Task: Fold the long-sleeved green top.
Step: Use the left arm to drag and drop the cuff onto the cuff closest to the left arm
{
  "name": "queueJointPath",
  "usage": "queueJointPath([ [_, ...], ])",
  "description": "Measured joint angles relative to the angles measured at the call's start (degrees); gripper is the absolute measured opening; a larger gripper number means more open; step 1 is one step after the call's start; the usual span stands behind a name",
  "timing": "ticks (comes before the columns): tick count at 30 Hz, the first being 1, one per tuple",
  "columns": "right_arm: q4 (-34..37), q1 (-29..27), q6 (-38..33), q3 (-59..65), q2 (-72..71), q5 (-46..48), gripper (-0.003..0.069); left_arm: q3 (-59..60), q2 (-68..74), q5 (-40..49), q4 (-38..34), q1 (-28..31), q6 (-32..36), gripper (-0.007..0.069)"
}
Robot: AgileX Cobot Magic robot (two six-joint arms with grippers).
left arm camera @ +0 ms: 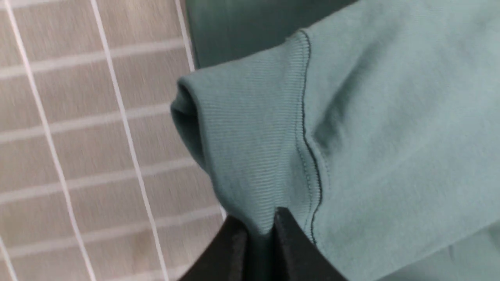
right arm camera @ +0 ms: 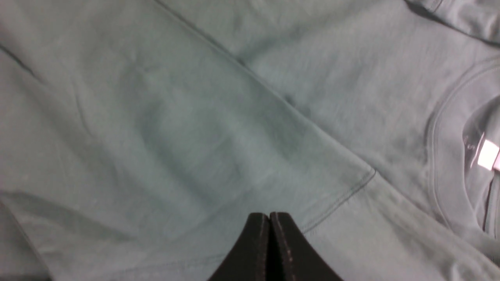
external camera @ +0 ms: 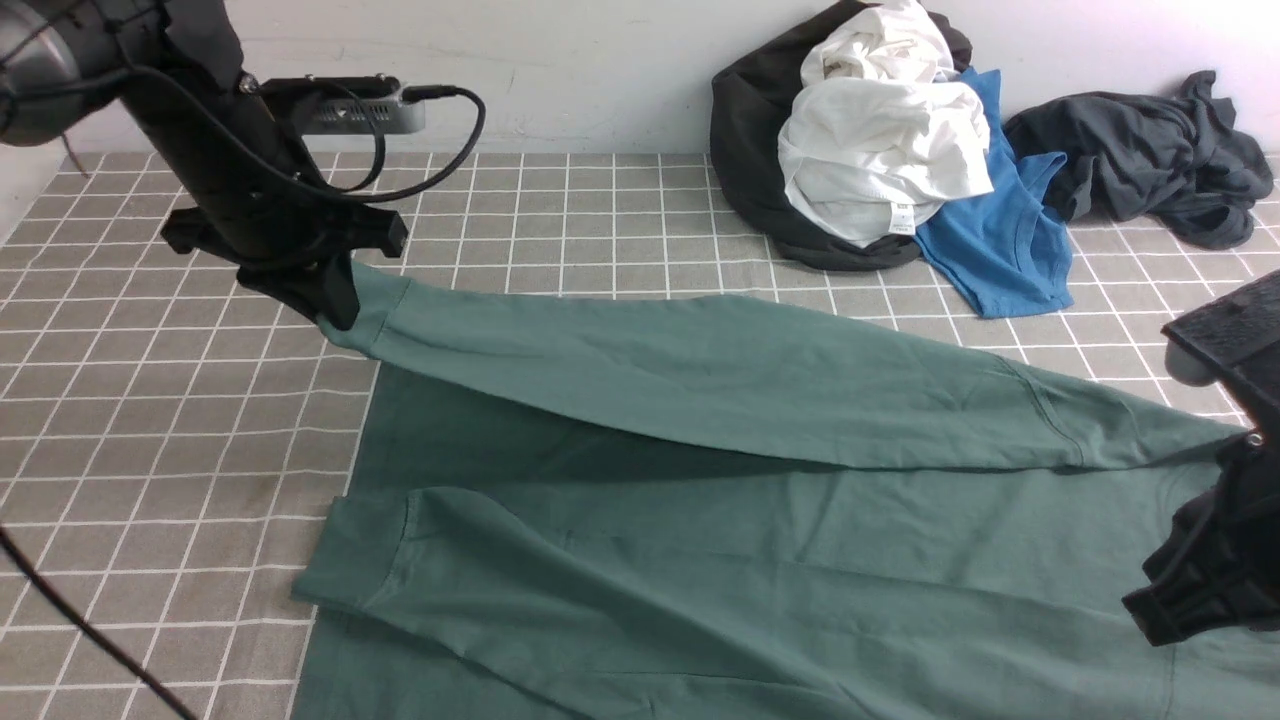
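Observation:
The green long-sleeved top [external camera: 760,560] lies spread over the near half of the checked table. My left gripper [external camera: 335,305] is shut on the ribbed cuff [left arm camera: 250,136] of one sleeve [external camera: 700,385] and holds it stretched across the body toward the left; in the left wrist view the jaws [left arm camera: 261,225] pinch the cuff's edge. The other sleeve's cuff [external camera: 360,560] lies flat at the front left. My right gripper [external camera: 1170,610] is shut and empty over the top at the right edge; its wrist view [right arm camera: 269,215] shows green cloth, the round collar [right arm camera: 437,156] and a white label [right arm camera: 488,154].
A pile of clothes sits at the back right by the wall: a black garment [external camera: 750,150], white cloth [external camera: 880,130], a bright blue T-shirt [external camera: 1000,240] and a dark grey garment [external camera: 1140,150]. A black cable [external camera: 90,630] crosses the front left corner.

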Motion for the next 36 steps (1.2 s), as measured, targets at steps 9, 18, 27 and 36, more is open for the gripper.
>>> queueJointPath([
  [9,2.5,0.0,0.0,0.0,-12.2,5.3,-0.0016,37.4,-22.5,-10.8,-5.2,-3.1,3.0,0.0033],
  [18,5.0,0.0,0.0,0.0,-14.3,8.8,-0.0016,57.5,-28.8,-22.4,-5.6,-5.4,3.2,0.0042],
  [27,5.6,0.0,-0.2,0.0,-14.3,8.8,-0.0016,58.4,-28.8,-22.9,-2.8,-5.4,3.2,0.0298],
  [36,9.0,5.6,-2.9,0.0,-14.3,8.8,-0.0016,56.5,-36.3,-11.6,-2.1,-16.0,10.6,0.0446],
])
